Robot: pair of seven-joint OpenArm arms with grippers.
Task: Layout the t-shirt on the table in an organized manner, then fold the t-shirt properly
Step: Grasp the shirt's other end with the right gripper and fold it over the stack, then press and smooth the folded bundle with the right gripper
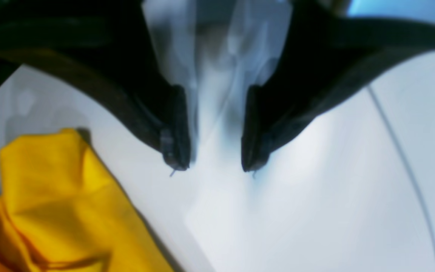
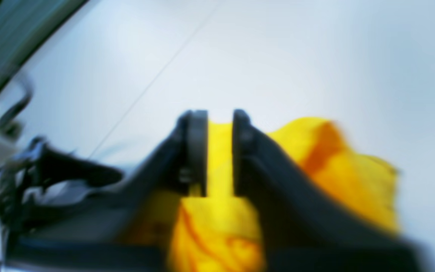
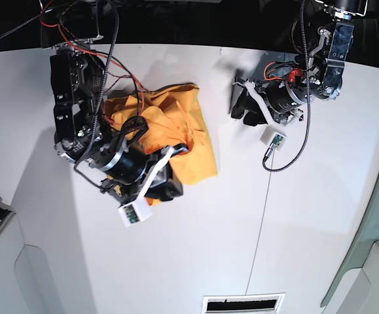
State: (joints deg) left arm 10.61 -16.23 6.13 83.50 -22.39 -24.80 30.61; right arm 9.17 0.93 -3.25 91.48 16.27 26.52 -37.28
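Black left gripper [image 1: 215, 166] hanging spread, empty, over white table [image 1: 315, 196]; t-shirt [image 1: 62, 204] lying beside.
Right wrist: right gripper [image 2: 219, 151] part open, closing above yellow t-shirt [image 2: 217, 158]; blurred.
Base: t-shirt [image 3: 189, 140] lying crumpled on table [image 3: 196, 248], dark seam [image 3: 260, 229] crossing.

Robot lab: white table [image 3: 209, 248], wired arms

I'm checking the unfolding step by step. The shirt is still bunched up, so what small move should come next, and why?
Probably lower the right claw a little and take hold of the heap. It is still part open above the t-shirt, which lies crumpled on the table, while the left claw hangs open over bare tabletop.
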